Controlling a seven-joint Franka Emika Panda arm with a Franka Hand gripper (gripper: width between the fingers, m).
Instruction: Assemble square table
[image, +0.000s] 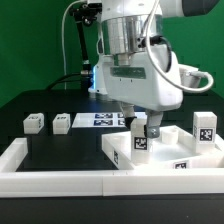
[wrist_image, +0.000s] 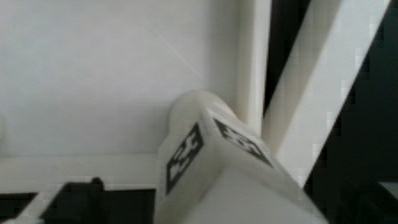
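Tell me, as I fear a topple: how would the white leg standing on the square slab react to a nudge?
The leg stands upright on the slab, taller than wide, but its foot sits in the slab's corner socket, so a light sideways nudge would probably not tip it. It looks like rigid white plastic, so likely stiff and fairly light. Its smooth faces might slip when gripped.

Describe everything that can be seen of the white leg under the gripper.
The leg is a short white block, plastic by its look, with black-and-white tags on two faces. It stands upright on the square tabletop, toward that slab's side at the exterior view's left. The gripper hangs just above it, a finger on either side; whether they touch it cannot be told.
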